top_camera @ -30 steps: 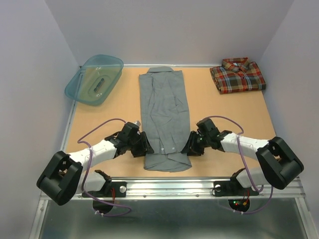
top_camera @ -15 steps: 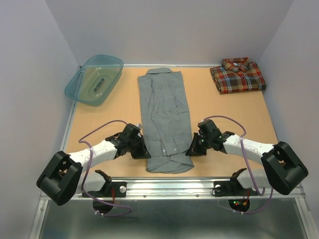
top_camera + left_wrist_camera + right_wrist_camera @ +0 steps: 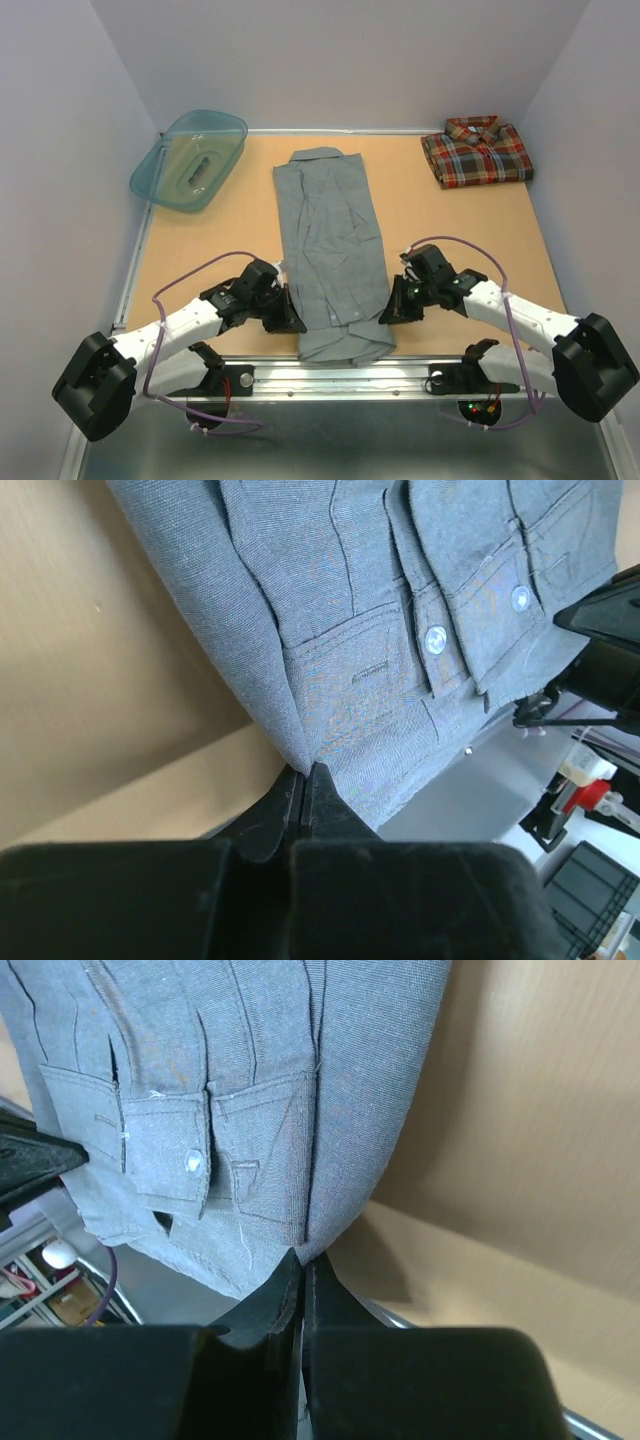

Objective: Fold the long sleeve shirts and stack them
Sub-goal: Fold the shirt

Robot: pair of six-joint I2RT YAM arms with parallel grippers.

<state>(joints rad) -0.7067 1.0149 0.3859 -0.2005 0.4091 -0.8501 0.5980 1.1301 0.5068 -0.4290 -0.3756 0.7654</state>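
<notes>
I have the grey shirt lying flat down the middle of the table, its long axis running near to far: collar at the far end, hem at the near end, where it reaches just over the metal rail at the table's near edge. The left gripper is closed on the shirt's left side edge close to the hem, and the wrist view shows cloth pinched right between the tips. The right gripper is closed the same way on the right side edge, level with the left. So the shirt stretches away from both jaws toward the far side, with each arm on its own side and neither nearer than the other. I judge the next move to be a fold along that axis, carrying the near end up and over toward the collar, both arms travelling together so the hem stays square. The plaid shirt sits folded at the far right corner, well apart, and the teal basin at the far left.
</notes>
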